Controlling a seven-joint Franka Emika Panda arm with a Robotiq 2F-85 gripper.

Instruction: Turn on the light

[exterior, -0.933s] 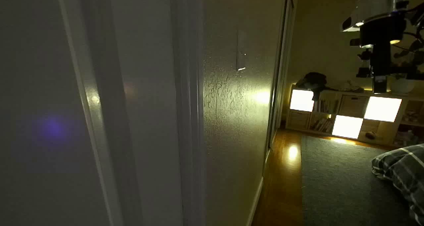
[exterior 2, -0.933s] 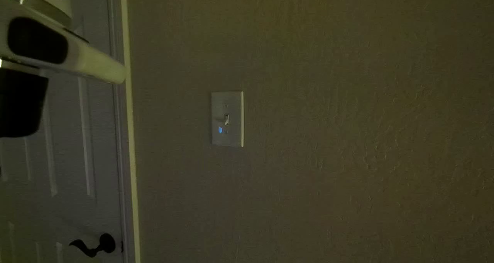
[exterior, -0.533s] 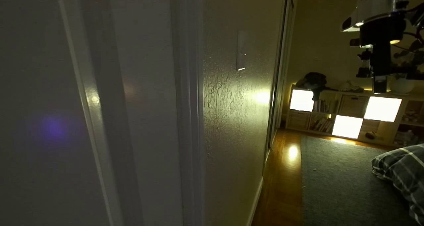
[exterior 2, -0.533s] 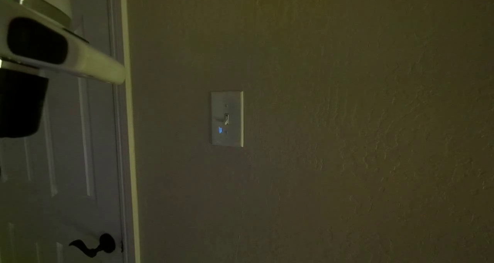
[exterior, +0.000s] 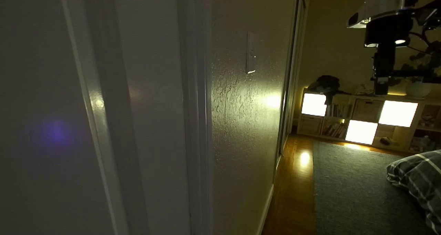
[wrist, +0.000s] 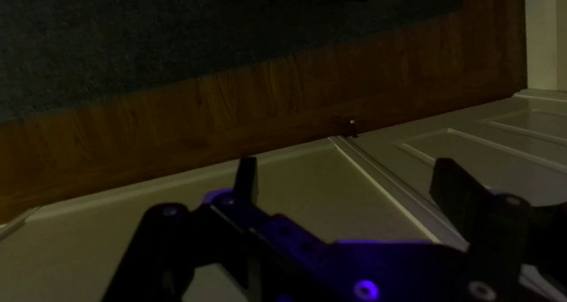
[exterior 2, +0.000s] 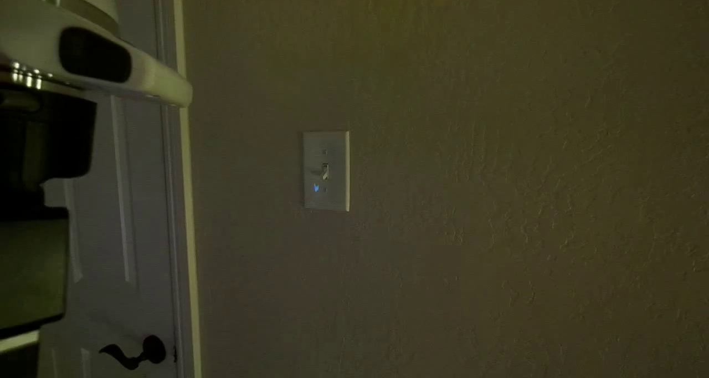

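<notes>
Gripper (wrist: 345,173) slightly nearer the switch plate (exterior 2: 325,170), door (exterior 2: 119,234) and dark handle (exterior 2: 151,351) behind.

Glowing panels (exterior: 398,113) were framed by a shelf (exterior: 412,136), a rug (exterior: 351,186) was laid on the wooden floor (exterior: 293,193) (plaid cloth (exterior: 418,173) was only partly seen), and a door (exterior 2: 147,256) was fitted with a handle (exterior 2: 152,350).

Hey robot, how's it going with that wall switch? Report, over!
Gripper open, nothing between its fingers. Light switch untouched, gripper apart from it. No obstacle seen in front of the switch, both exterior views.
</notes>
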